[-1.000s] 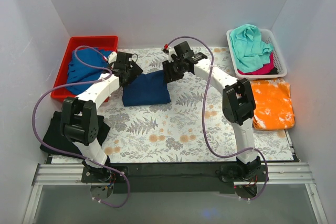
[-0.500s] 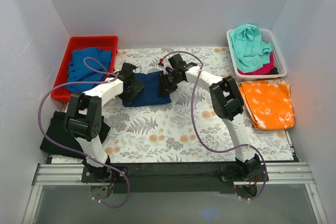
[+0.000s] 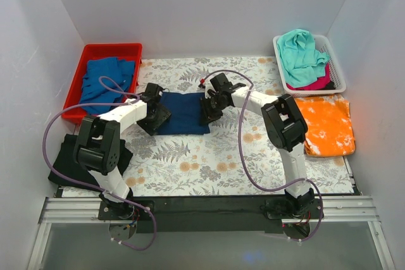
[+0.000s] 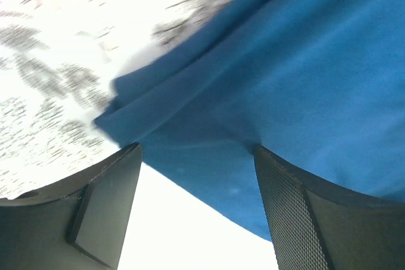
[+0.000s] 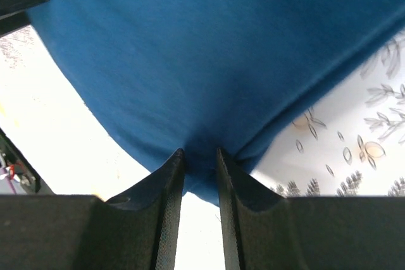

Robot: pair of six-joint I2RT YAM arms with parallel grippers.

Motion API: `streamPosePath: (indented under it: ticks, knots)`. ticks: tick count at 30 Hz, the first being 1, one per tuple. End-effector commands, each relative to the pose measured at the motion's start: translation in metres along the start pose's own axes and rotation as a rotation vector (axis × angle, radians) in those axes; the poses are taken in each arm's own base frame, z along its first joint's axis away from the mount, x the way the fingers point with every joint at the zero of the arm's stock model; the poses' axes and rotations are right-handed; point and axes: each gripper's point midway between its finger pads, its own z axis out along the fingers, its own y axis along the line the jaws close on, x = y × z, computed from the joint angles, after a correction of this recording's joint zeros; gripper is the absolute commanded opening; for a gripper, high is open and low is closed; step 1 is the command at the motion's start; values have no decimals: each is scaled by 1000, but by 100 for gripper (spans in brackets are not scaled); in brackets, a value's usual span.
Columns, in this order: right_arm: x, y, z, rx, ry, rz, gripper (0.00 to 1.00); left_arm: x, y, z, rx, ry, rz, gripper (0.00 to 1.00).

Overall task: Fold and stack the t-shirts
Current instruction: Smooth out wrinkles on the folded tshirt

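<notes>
A folded navy blue t-shirt (image 3: pixel 183 112) lies flat on the floral tablecloth (image 3: pixel 209 162) between my two grippers. My left gripper (image 3: pixel 155 117) is at its left edge. In the left wrist view the left gripper (image 4: pixel 196 150) is open, its jaws wide apart, with the shirt's edge (image 4: pixel 266 93) lying between the fingertips. My right gripper (image 3: pixel 209 110) is at the shirt's right edge. In the right wrist view the right gripper (image 5: pixel 200 153) is still slightly open, with the navy cloth (image 5: pixel 209 49) at its fingertips. No print shows on the shirt.
A red bin (image 3: pixel 95 50) at the back left holds a mid-blue shirt (image 3: pixel 104 80). A white basket (image 3: pixel 336 61) at the back right holds teal (image 3: pixel 300 49) and pink (image 3: pixel 314 84) shirts. An orange shirt (image 3: pixel 326 124) lies at the right, a black one (image 3: pixel 66 159) at the near left.
Both grippers have come down and toward the near side. The navy shirt, already flat on the cloth a second ago, has slid a little toward the near side.
</notes>
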Motion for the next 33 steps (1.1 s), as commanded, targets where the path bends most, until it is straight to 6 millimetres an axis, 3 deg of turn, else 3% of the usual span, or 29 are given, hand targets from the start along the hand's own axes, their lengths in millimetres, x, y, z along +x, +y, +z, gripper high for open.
streamPosePath:
  ticks: [1,6,10,16,23,28,33]
  knots:
    - [30,-31,-10,142,75,33,33,11,44,-2,-153,27,2,70]
    - [45,-36,-20,194,105,56,33,25,65,-5,-195,67,10,68]
    - [63,-35,-30,200,131,69,31,31,70,-19,-146,73,13,67]
    - [85,-36,-47,241,136,72,29,38,66,-54,-25,68,31,66]
    - [96,-32,-74,282,111,51,29,32,67,-91,64,8,66,66]
    - [62,-9,-99,252,-23,-40,30,25,42,-108,199,-22,137,67]
    - [22,7,-127,275,-174,-85,40,21,24,-112,237,-20,196,68]
